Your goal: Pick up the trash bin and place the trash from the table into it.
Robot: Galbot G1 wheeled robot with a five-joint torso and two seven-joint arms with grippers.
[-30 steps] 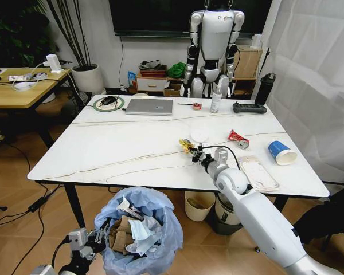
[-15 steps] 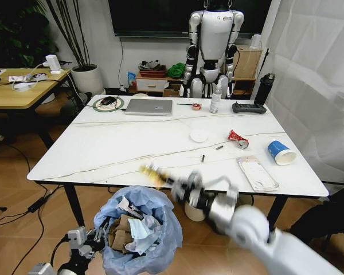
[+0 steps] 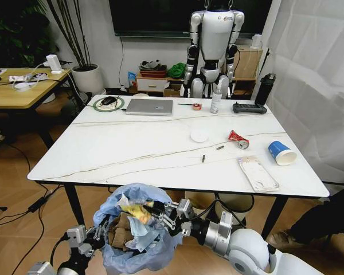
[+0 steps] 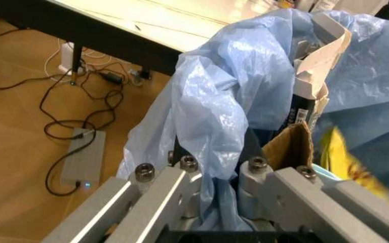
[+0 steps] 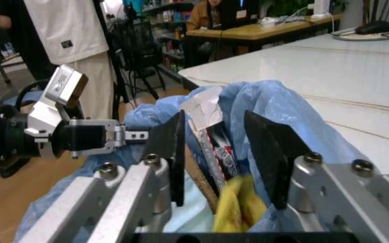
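The trash bin [image 3: 152,243], lined with a puffy light-blue bag, hangs below the table's [image 3: 126,152] front edge. My left gripper [image 3: 97,234] is shut on its rim, and the bag [image 4: 208,101] is bunched between its fingers [image 4: 160,190]. My right gripper [image 3: 160,213] is over the bin's mouth with its fingers [image 5: 174,152] apart. A yellow wrapper [image 3: 139,211] lies between them above the cardboard and paper inside, also seen in the right wrist view [image 5: 238,210]. On the table lie a crushed red can [image 3: 238,138], a blue-white cup [image 3: 281,152], a white packet [image 3: 257,173] and a white paper disc [image 3: 199,135].
A grey laptop [image 3: 149,106], a spray bottle [image 3: 216,100], a black remote [image 3: 249,107] and a dark flask [image 3: 265,88] stand along the table's far edge. A humanoid robot [image 3: 214,43] stands behind. A wooden desk [image 3: 23,89] is at the left. Two bins [image 3: 198,203] sit under the table.
My right arm swung from the tabletop down and left to the bin, carrying the yellow wrapper, and its fingers now stand apart. The left gripper and the bin kept still.
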